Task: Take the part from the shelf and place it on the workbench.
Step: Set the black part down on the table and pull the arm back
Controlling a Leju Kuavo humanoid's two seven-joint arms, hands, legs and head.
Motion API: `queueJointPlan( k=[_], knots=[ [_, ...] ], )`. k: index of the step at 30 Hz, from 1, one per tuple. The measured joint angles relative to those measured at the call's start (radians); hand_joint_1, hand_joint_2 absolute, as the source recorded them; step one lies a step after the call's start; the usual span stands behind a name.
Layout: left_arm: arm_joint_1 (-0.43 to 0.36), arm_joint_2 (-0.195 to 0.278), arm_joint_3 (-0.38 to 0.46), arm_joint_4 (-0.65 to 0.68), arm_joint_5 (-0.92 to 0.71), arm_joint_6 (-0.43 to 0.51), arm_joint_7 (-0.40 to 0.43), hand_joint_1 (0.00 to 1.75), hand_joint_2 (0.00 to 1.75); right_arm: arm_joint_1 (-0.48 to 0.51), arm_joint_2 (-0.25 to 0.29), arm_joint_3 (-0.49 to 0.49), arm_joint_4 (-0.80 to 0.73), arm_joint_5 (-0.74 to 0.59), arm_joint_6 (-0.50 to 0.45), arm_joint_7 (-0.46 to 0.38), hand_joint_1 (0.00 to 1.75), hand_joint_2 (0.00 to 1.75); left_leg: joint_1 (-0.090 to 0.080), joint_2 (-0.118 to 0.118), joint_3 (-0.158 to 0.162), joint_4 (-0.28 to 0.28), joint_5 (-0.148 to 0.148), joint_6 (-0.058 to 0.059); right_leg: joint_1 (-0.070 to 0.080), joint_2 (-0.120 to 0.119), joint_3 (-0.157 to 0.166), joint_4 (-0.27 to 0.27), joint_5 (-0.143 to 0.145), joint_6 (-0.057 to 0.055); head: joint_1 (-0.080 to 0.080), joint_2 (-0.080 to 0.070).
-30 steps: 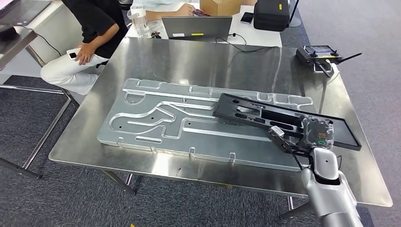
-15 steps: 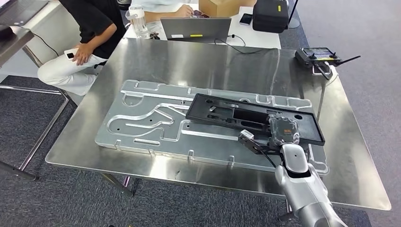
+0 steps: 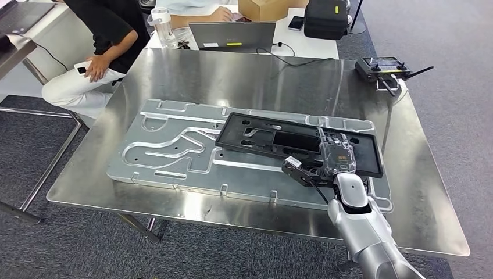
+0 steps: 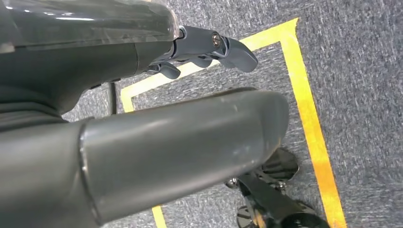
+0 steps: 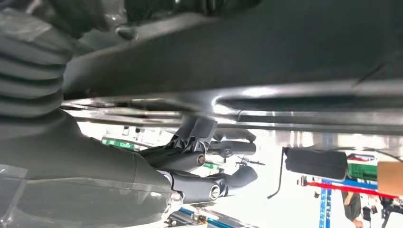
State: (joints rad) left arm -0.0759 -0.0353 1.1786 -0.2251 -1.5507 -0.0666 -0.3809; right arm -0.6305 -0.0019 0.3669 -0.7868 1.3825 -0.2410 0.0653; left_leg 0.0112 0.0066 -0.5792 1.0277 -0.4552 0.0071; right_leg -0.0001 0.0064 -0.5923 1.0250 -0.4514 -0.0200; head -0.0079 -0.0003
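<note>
Carried leftward since the earlier frame, long black rigid plastic frame part [image 3: 279,138] is being let go at its near rail by right hand [image 3: 336,154], likely light but unwieldy, over steel counter [image 3: 256,75].

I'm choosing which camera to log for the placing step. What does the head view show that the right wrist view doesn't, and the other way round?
Head view alone: the whole black part lying across the grooved aluminium plate on the steel workbench, plus a laptop, a controller and a seated person.

Right wrist view alone: the dark fingers opening above the part, seen from the side.

Both: the right hand letting go of the part.
</note>
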Motion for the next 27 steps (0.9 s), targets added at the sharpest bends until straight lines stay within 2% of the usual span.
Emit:
queueJointPlan(
  k=[3, 5, 6, 8, 9, 10, 11, 13, 14, 15, 16, 18, 20, 21, 23, 24, 25, 26, 27],
  knots=[
    [0.001, 0.001, 0.000, 0.000, 0.002, -0.003, 0.002, 0.00, 0.00, 0.004, -0.001, 0.000, 0.003, -0.005, -0.002, 0.005, 0.00, 0.00, -0.003, 0.001, 0.005, -0.019, 0.006, 0.009, -0.002, -0.001, -0.002, -0.001, 0.001, 0.016, 0.000, 0.000],
    [0.002, 0.000, 0.000, 0.000, 0.004, -0.006, 0.002, 0.00, 0.00, 0.005, -0.004, 0.000, 0.003, -0.003, -0.010, 0.008, 0.00, 0.00, 0.003, 0.003, 0.009, -0.030, 0.014, 0.018, -0.004, -0.001, -0.016, 0.032, -0.024, 0.028, 0.001, 0.000],
    [0.002, 0.000, 0.000, 0.000, 0.005, -0.006, 0.002, 0.00, 0.00, 0.008, -0.005, 0.001, 0.000, 0.000, -0.019, 0.011, 0.00, 0.00, 0.005, 0.004, 0.010, -0.033, 0.017, 0.022, -0.005, -0.001, -0.038, 0.080, -0.054, 0.032, 0.001, 0.000],
    [0.001, -0.001, 0.000, 0.000, 0.008, -0.007, 0.003, 0.00, 0.00, 0.021, -0.005, 0.006, -0.021, 0.017, -0.046, 0.019, 0.00, 0.00, 0.004, 0.004, 0.008, -0.033, 0.017, 0.026, -0.007, -0.001, -0.102, 0.212, -0.117, 0.040, 0.001, 0.000],
    [0.002, -0.001, 0.001, 0.000, 0.009, -0.007, 0.004, 0.00, 0.00, 0.031, -0.005, 0.010, -0.041, 0.028, -0.060, 0.024, 0.00, 0.00, 0.004, 0.003, 0.008, -0.033, 0.016, 0.026, -0.009, -0.002, -0.127, 0.262, -0.132, 0.043, 0.001, 0.000],
    [0.002, -0.002, 0.001, 0.000, 0.010, -0.007, 0.006, 0.00, 0.00, 0.040, -0.005, 0.016, -0.067, 0.040, -0.070, 0.030, 0.00, 0.00, 0.004, 0.003, 0.008, -0.032, 0.014, 0.025, -0.011, -0.002, -0.135, 0.276, -0.126, 0.044, 0.001, 0.000],
    [0.002, -0.003, 0.001, 0.000, 0.011, -0.007, 0.007, 0.00, 0.00, 0.047, -0.005, 0.023, -0.100, 0.051, -0.076, 0.037, 0.00, 0.00, 0.005, 0.002, 0.009, -0.030, 0.012, 0.023, -0.013, -0.002, -0.124, 0.250, -0.100, 0.045, 0.001, 0.000],
    [0.002, -0.005, 0.001, 0.000, 0.013, -0.006, 0.009, 0.00, 0.00, 0.054, -0.005, 0.040, -0.183, 0.067, -0.079, 0.051, 0.00, 0.00, 0.005, 0.001, 0.009, -0.021, 0.004, 0.017, -0.018, -0.003, -0.065, 0.124, -0.032, 0.045, 0.001, 0.000],
    [0.001, -0.005, 0.002, 0.000, 0.014, -0.005, 0.009, 0.00, 0.00, 0.056, -0.005, 0.050, -0.228, 0.072, -0.078, 0.056, 0.00, 0.00, 0.003, 0.000, 0.006, -0.014, 0.000, 0.012, -0.017, -0.003, -0.040, 0.067, -0.012, 0.041, 0.001, 0.000],
    [0.001, -0.005, 0.002, 0.000, 0.015, -0.005, 0.010, 0.00, 0.00, 0.058, -0.004, 0.059, -0.270, 0.074, -0.076, 0.060, 0.00, 0.00, 0.002, 0.000, 0.002, -0.008, -0.003, 0.007, -0.016, -0.002, -0.025, 0.033, -0.003, 0.037, 0.001, 0.000],
    [0.001, -0.005, 0.003, 0.000, 0.016, -0.004, 0.010, 0.00, 0.00, 0.062, -0.003, 0.068, -0.309, 0.075, -0.075, 0.064, 0.00, 0.00, 0.000, -0.001, -0.001, -0.006, -0.005, 0.002, -0.014, -0.002, -0.022, 0.023, -0.007, 0.031, 0.000, 0.000],
    [0.001, -0.006, 0.003, 0.001, 0.018, -0.003, 0.010, 0.00, 0.00, 0.070, -0.001, 0.081, -0.374, 0.077, -0.069, 0.069, 0.00, 0.00, 0.001, -0.002, -0.002, -0.006, -0.007, -0.008, -0.012, -0.002, -0.023, 0.019, -0.007, 0.017, 0.000, 0.000],
    [0.002, -0.009, 0.003, 0.001, 0.019, -0.003, 0.010, 0.00, 0.00, 0.073, 0.000, 0.090, -0.422, 0.078, -0.065, 0.071, 0.00, 0.00, 0.004, -0.002, -0.011, 0.021, -0.028, -0.018, -0.014, -0.003, -0.017, 0.011, -0.004, 0.004, 0.000, 0.000],
    [0.001, -0.009, 0.003, 0.001, 0.019, -0.003, 0.010, 0.00, 0.00, 0.073, 0.000, 0.093, -0.440, 0.078, -0.065, 0.071, 0.00, 0.00, 0.005, -0.002, -0.029, 0.061, -0.053, -0.023, -0.016, -0.004, -0.014, 0.007, -0.004, -0.001, 0.000, 0.000],
    [0.001, -0.009, 0.004, 0.002, 0.019, -0.003, 0.010, 0.00, 0.00, 0.076, 0.001, 0.099, -0.465, 0.079, -0.065, 0.071, 0.00, 0.00, 0.007, -0.002, -0.087, 0.181, -0.107, -0.029, -0.014, -0.006, -0.011, 0.006, -0.005, -0.008, -0.001, 0.000],
    [0.002, -0.009, 0.004, 0.002, 0.019, -0.003, 0.010, 0.00, 0.00, 0.079, 0.001, 0.101, -0.472, 0.079, -0.065, 0.071, 0.00, 0.00, 0.007, -0.002, -0.113, 0.231, -0.121, -0.031, -0.013, -0.006, -0.010, 0.007, -0.006, -0.009, -0.001, 0.000],
    [0.003, -0.009, 0.004, 0.002, 0.019, -0.003, 0.010, 0.00, 0.00, 0.083, 0.001, 0.103, -0.478, 0.077, -0.068, 0.071, 0.00, 0.44, 0.008, -0.002, -0.126, 0.253, -0.120, -0.031, -0.012, -0.006, -0.010, 0.007, -0.007, -0.010, -0.001, 0.000],
    [0.004, -0.009, 0.004, 0.002, 0.020, -0.003, 0.010, 0.00, 0.00, 0.086, 0.001, 0.105, -0.485, 0.074, -0.074, 0.070, 0.00, 0.87, 0.008, -0.002, -0.124, 0.241, -0.100, -0.030, -0.011, -0.006, -0.009, 0.009, -0.009, -0.010, -0.001, 0.000],
    [0.005, -0.009, 0.004, 0.002, 0.020, -0.003, 0.010, 0.00, 0.00, 0.088, 0.002, 0.107, -0.495, 0.071, -0.084, 0.070, 0.00, 1.31, 0.007, -0.002, -0.105, 0.195, -0.067, -0.027, -0.011, -0.005, -0.007, 0.010, -0.011, -0.009, -0.001, 0.000]
  ],
)
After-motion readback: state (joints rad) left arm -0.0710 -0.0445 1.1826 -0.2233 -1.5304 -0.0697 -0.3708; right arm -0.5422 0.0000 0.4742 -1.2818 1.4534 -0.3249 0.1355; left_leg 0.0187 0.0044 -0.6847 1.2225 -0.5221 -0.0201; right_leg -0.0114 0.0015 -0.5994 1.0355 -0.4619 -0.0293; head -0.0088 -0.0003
